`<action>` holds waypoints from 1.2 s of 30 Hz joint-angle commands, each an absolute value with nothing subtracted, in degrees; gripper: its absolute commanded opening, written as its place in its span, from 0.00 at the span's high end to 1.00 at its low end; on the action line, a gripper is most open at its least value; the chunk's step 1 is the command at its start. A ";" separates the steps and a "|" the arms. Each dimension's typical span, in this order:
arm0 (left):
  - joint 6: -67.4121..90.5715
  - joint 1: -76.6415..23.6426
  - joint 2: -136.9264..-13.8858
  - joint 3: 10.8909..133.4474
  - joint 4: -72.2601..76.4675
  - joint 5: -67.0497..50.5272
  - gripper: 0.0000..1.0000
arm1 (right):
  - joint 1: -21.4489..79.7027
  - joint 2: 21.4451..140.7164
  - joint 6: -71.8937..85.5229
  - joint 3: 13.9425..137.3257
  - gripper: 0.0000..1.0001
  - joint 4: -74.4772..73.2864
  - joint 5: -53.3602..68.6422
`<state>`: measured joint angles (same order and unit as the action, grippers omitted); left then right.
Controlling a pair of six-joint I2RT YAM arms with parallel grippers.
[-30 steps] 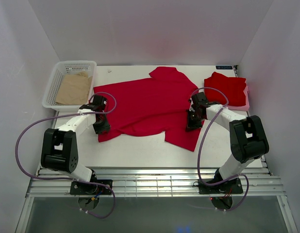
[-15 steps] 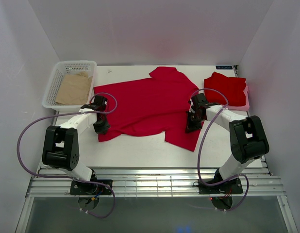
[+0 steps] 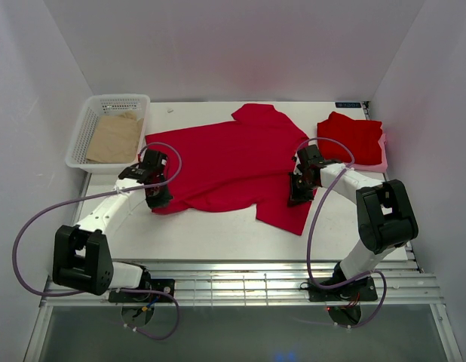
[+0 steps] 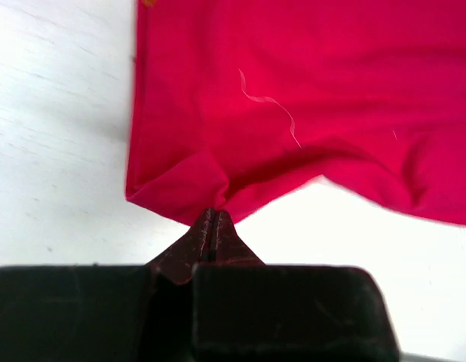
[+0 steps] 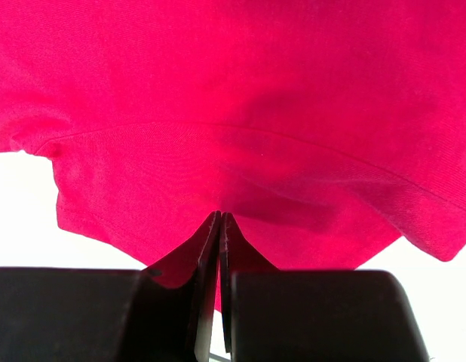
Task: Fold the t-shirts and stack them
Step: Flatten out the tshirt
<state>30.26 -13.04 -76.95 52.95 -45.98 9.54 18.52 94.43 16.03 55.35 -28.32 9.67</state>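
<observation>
Both wrist views crop the spread t-shirt (image 4: 308,113) at their upper edges, while at the top view's right the folded t-shirt (image 3: 352,137) covers most of a pink piece (image 3: 384,154).

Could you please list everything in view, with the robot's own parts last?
table: 1, white, under everything
spread shirt: 1, red, middle of the table
pink piece: 1, pale pink, far right
folded shirt: 1, red, on the pink piece
basket: 1, white, far left corner
tan sheet: 1, tan, in the basket
left end effector: 1, black, shut on the spread shirt's near left corner
right end effector: 1, black, shut on the spread shirt's right side
</observation>
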 commanded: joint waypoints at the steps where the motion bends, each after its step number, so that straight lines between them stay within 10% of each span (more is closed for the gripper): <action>1: 33.31 -15.82 -75.41 51.60 -49.39 6.86 1.00 | 18.90 94.57 15.38 56.60 0.92 -27.42 11.07; 14: 39.02 -20.30 -71.90 43.60 -58.88 1.85 0.99 | 19.25 96.94 14.94 58.71 0.92 -27.51 11.78; 21: 40.34 -20.48 -69.96 46.74 -59.41 3.60 0.55 | 19.51 98.35 15.12 60.73 0.92 -27.77 12.04; 25: 40.52 -20.57 -72.51 53.76 -59.33 4.30 0.50 | 19.42 98.88 15.03 62.49 0.92 -28.12 11.69; 28: 40.69 -20.65 -74.26 57.47 -57.23 6.85 0.53 | 19.51 99.58 14.94 64.68 0.92 -28.74 11.25; 33: 40.17 -20.65 -85.21 60.55 -51.69 13.52 0.93 | 19.51 102.74 15.03 71.44 0.92 -30.58 8.62; 36: 39.73 -20.48 -93.74 63.97 -50.10 15.29 1.00 | 19.42 106.16 15.12 78.03 0.92 -31.98 7.30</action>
<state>40.03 -20.45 -87.39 61.32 -53.30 11.00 19.27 104.36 15.84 72.34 -30.50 9.23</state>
